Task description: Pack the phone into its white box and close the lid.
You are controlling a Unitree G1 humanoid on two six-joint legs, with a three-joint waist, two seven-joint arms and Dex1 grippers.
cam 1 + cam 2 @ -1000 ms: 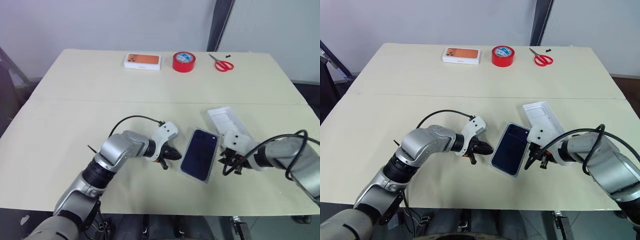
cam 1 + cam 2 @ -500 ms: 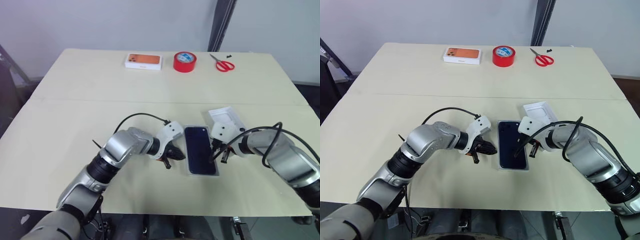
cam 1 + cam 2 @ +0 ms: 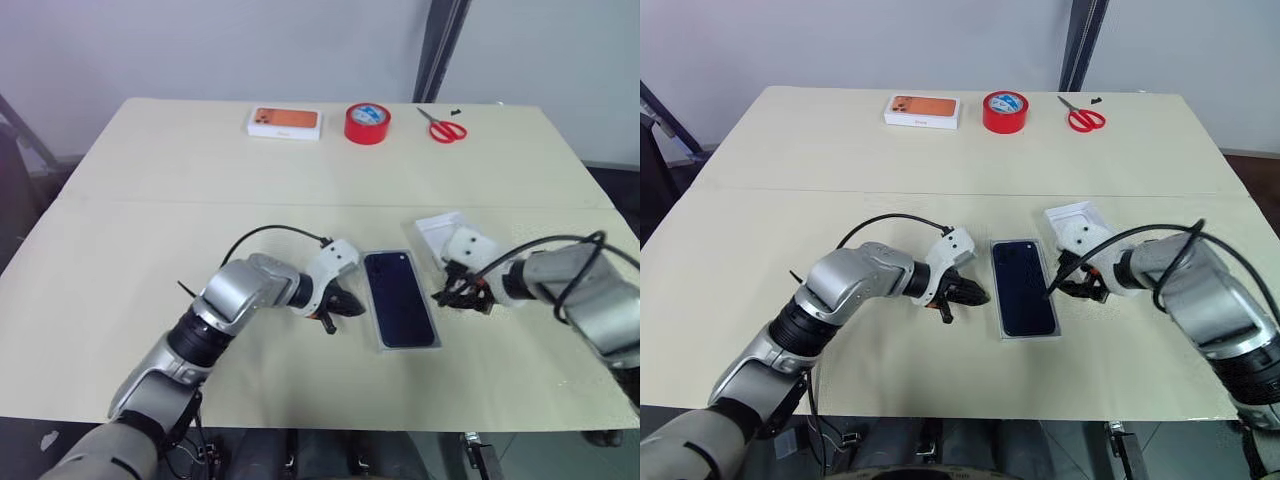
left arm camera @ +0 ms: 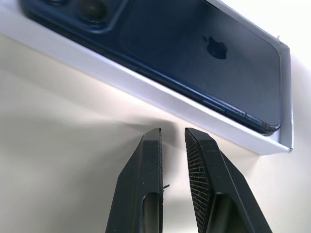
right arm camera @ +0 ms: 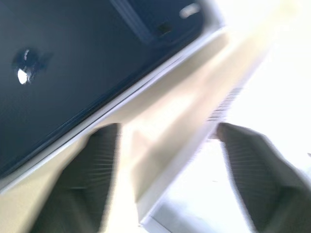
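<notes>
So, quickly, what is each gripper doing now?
Left gripper: nearly shut, holding nothing, beside the box.
Right gripper: open, holding nothing.

L gripper [image 3: 975,297] jaws nearly shut, pointing R, R gripper [image 5: 165,160] jaws spread wide, angled down-left

The phone [image 4: 194,58] has a glossy dark blue back and lies in a matt white card box [image 4: 160,97]. The fingers [image 4: 204,170] look like black ribbed plastic.
</notes>
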